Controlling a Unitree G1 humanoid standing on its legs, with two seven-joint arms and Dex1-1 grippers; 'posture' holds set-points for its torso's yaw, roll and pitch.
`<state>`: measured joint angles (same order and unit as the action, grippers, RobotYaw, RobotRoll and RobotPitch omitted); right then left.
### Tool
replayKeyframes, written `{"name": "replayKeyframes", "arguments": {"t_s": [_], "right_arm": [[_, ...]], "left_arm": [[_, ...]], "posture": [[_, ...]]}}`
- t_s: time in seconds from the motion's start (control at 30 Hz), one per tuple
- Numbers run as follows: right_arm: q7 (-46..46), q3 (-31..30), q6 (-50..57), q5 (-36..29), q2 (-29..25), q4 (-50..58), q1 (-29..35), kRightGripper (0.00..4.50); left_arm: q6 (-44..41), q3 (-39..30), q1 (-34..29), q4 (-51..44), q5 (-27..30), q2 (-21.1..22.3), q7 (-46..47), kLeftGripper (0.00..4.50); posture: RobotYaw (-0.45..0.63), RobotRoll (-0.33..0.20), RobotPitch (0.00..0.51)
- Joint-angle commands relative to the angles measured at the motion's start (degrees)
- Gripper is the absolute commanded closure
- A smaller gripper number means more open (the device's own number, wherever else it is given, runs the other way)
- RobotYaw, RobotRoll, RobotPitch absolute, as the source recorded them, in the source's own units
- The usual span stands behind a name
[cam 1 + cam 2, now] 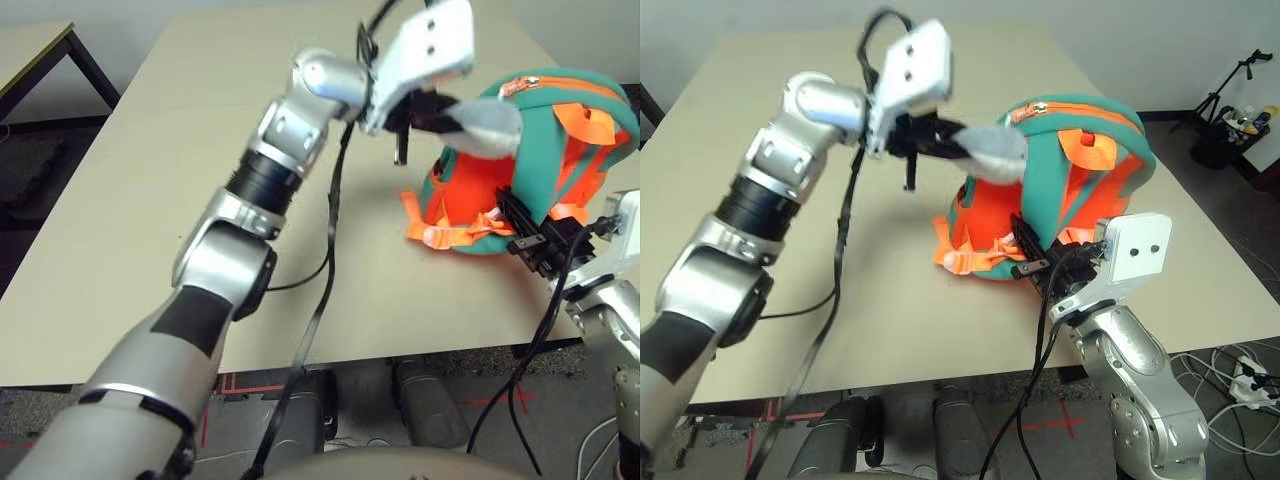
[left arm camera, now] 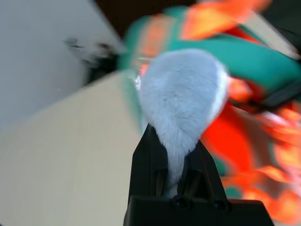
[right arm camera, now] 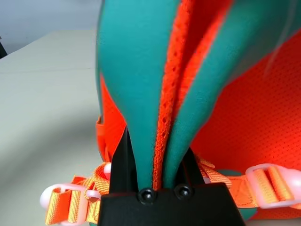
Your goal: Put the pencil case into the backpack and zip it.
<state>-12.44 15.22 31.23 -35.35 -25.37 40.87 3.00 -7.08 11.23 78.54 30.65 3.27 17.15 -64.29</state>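
- Pincer on my left arm [image 1: 440,112] is clamped on the grey plush shark charm [image 1: 490,125]; the left wrist view shows its narrow end pinched between my two black fingers [image 2: 149,162], with the fluffy rounded body bulging out past the tips.
- That left pincer is raised above the desk [image 1: 150,200], pointing sideways toward the backpack [image 1: 530,160], and the charm runs from my fingers to the top front of the backpack, near the orange zip line.
- My right pincer [image 1: 1035,262] is closed on a folded flap of the backpack: in the right wrist view a teal double layer with an orange mesh edge [image 3: 162,117] is squeezed between my fingers [image 3: 123,160].
- From the head views, this right pincer grips the backpack at its lower near side, just beside the orange straps [image 1: 445,235] and their pale buckles.
- The backpack stands on the right part of the desk, leaning, its orange back panel and straps turned toward me and its teal arch on top.
- The strap ends and buckles hang above the desk at the backpack's lower part, spilling toward my left.
- I cannot tell where the pencil case is.
- A black cable [image 1: 325,260] hangs from my left wrist down over the desk's near edge.
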Motion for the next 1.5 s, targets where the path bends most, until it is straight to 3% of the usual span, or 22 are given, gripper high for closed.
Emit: {"name": "replayKeyframes", "arguments": {"t_s": [0.03, 0.17, 0.47, 0.67, 1.13, 1.5], "right_arm": [[-0.74, -0.74, 0.22, 0.00, 0.33, -0.44, 0.66, 4.29], [-0.79, -1.01, 0.18, 0.12, 0.58, -0.59, 0.57, 4.29], [-0.65, -1.16, 0.35, 0.15, 0.77, -0.47, 0.54, 4.29], [-0.23, -1.51, 0.43, 0.29, 1.14, -0.21, 0.59, 4.29], [0.15, -2.37, 0.54, 0.86, 1.94, -0.54, -0.56, 4.29], [-0.05, -2.52, 0.06, 1.26, 2.27, -1.16, -0.87, 4.29]], "left_arm": [[-1.17, -3.19, 1.28, 4.02, 1.17, 2.25, 1.45, 4.36], [-3.02, -3.95, -1.01, 5.38, 1.87, 3.98, 1.78, 4.36], [-17.46, -5.68, -12.14, -3.95, 8.25, 1.95, 4.69, 4.36], [-21.41, -5.95, -16.97, -5.89, 9.93, 1.86, 7.60, 4.36], [-21.05, -1.61, -25.55, -2.19, 7.39, 3.73, 6.07, 4.36], [-12.93, 3.56, -26.70, 11.07, 1.83, 1.78, 4.41, 4.37]], "posture": [[-0.16, 0.000, 0.132], [-0.15, 0.000, 0.135], [-0.16, 0.000, 0.137], [-0.16, 0.000, 0.137], [-0.16, 0.000, 0.132], [-0.16, 0.000, 0.124]]}}
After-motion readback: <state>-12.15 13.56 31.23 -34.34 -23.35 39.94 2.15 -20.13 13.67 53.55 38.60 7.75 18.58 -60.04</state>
